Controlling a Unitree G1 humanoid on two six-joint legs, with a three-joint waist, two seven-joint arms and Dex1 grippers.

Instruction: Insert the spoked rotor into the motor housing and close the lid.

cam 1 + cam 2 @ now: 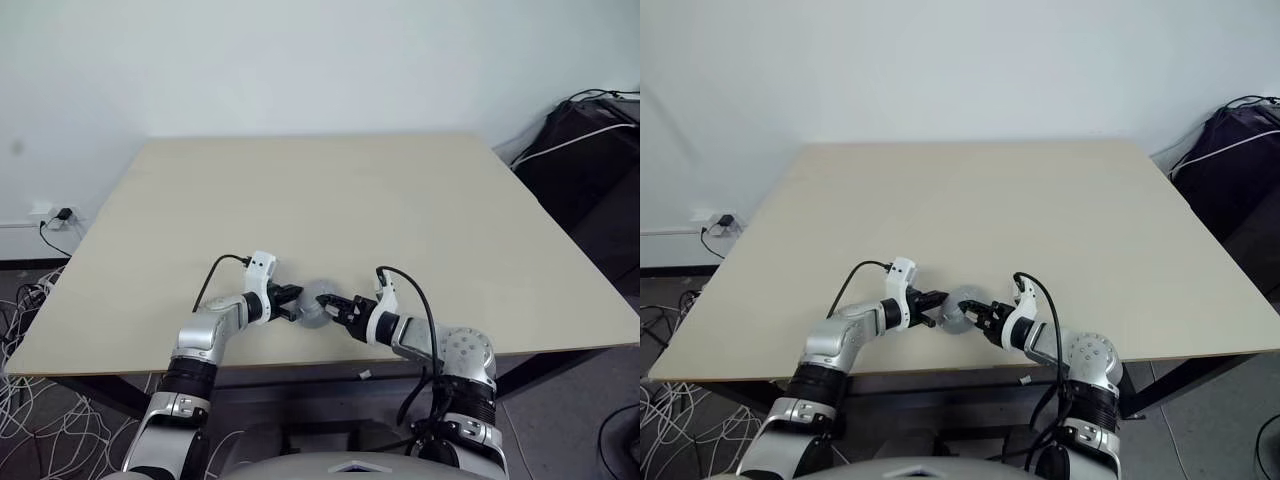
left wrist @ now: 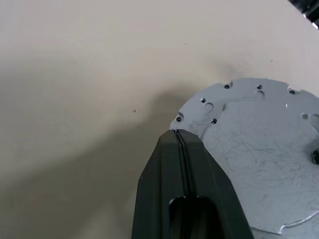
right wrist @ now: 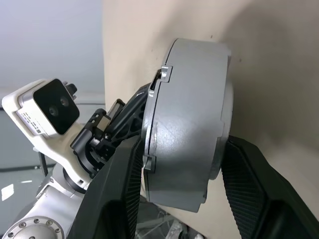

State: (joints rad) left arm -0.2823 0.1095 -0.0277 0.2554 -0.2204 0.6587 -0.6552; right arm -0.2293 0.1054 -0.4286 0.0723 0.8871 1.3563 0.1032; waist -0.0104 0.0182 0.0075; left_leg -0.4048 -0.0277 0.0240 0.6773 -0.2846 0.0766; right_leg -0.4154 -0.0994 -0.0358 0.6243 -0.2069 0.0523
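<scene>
With both arms reaching inward over the near edge of the table (image 1: pixel 330 190), a round grey metal assembly (image 1: pixel 316 306) sits between the two grippers, just above the tabletop near that edge. Seen from the right wrist, the assembly is a short, thick grey drum, the motor housing (image 3: pixel 192 134), with a thinner grey plate, the lid (image 3: pixel 149 124), seated against one end; small square tabs on the plate's rim overlap the drum wall. The right gripper (image 3: pixel 182 174) straddles the drum, one black ribbed finger (image 3: pixel 119 189) against the plate side and the other against the opposite end, so the jaws stand partly spread and pinch the assembly across its thickness. The left gripper (image 2: pixel 182 139) stands on the far side of the assembly from the right gripper, with its two black fingers pressed flat together and no gap between them. Its joined tip meets the rim of the lid, whose flat grey face carries small holes near a scalloped edge in the left wrist view; whether the tip actually bears on the rim or only lies just beside it is hard to judge. Behind the assembly, the right wrist view shows the left arm's white camera block (image 3: pixel 42 107). A dark bag (image 1: pixel 590 150) lies beyond the table's far right corner, well apart from the assembly. White cables (image 1: pixel 30 410) lie on the floor off the table's left side.
</scene>
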